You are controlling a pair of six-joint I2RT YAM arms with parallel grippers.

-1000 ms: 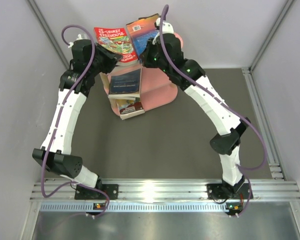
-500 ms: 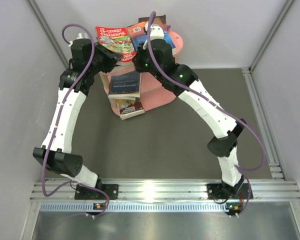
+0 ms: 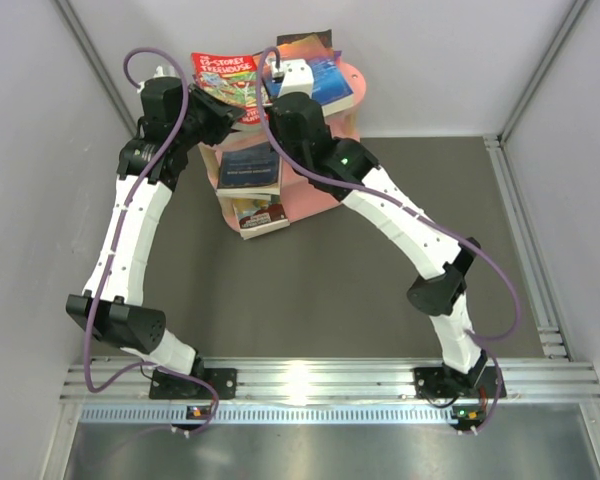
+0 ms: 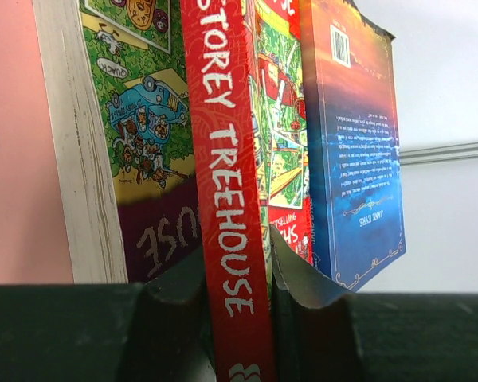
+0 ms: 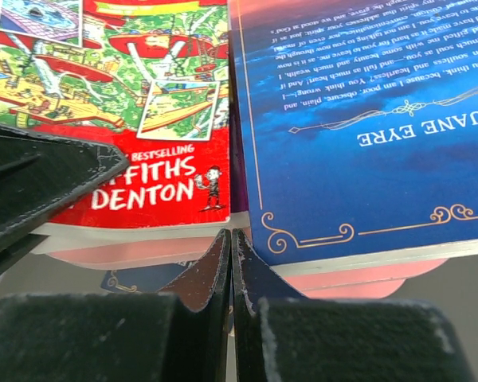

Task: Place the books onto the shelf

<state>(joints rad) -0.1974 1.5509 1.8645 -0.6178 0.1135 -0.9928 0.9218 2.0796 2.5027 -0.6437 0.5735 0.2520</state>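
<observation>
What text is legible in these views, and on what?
"STOREY TREEHOUSE": spine of the red book, clamped in the left tool.
"BESTSELLING", "FFITHS", "DENTON" (partly covered by the left gripper's finger): that book's cover, right wrist view.
"JANE EYRE": back cover of the blue book, upside down.
Blue book's blurb: partly legible, upside down, in the right wrist view; barcode digits: too small to read.

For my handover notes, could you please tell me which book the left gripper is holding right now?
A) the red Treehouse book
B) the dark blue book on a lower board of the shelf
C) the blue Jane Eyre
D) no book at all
A: in the left wrist view the left gripper is clamped across the spine of the red Treehouse book, while the blue Jane Eyre lies outside its grip.
</observation>
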